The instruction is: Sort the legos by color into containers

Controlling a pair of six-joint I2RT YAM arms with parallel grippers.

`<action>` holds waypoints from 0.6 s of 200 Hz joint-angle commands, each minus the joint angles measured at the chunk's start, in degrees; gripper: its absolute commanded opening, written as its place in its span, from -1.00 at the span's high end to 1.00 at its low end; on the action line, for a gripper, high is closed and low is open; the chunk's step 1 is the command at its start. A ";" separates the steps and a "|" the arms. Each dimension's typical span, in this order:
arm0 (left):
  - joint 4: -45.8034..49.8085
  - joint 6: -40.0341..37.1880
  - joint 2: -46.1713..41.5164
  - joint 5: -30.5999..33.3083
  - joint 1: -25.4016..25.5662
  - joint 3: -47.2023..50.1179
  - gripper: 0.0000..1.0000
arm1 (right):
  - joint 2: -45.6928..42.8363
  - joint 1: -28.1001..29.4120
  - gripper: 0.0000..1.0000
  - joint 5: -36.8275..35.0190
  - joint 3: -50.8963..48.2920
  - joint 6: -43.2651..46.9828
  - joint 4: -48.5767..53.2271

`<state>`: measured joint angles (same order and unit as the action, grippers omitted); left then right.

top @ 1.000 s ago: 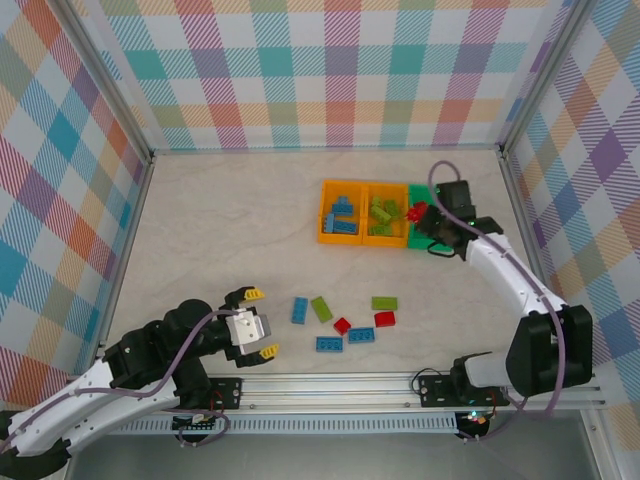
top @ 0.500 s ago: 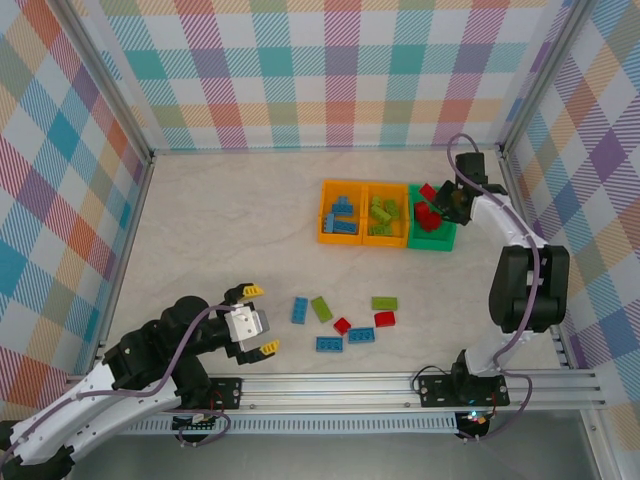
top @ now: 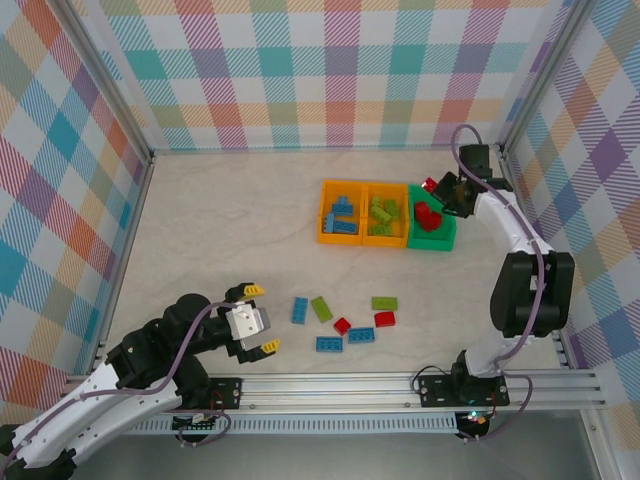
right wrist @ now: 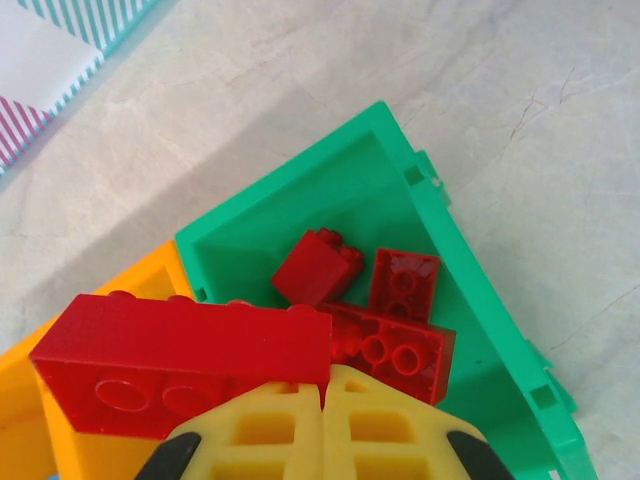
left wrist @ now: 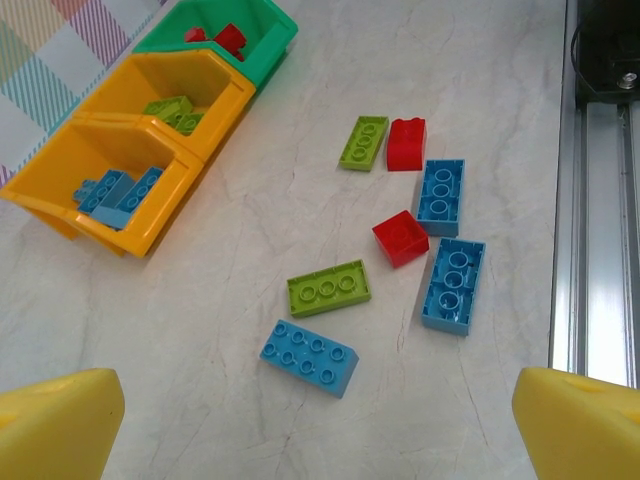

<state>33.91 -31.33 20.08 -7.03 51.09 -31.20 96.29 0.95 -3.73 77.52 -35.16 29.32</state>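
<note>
Red brick [right wrist: 180, 370] over green bin [right wrist: 395, 195]
We had the right pincer [right wrist: 322, 378] pinching it, long axis crosswise, directly above.

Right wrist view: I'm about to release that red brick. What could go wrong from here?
1. The long red brick appears to hang partly over the orange bin's wall, not squarely over the green bin. Released here, it could land in the wrong bin or perch on the rim.
2. The right gripper seems to pinch it near one end, so it may swing or slip early.
</note>
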 commanded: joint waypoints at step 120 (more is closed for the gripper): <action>-3.28 2.80 0.29 -2.01 -1.54 0.57 -1.00 | -2.86 0.49 0.09 13.33 2.64 1.22 7.42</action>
<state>33.85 -31.05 20.18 -8.56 50.41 -31.20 100.36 0.97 1.85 83.48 -34.35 38.57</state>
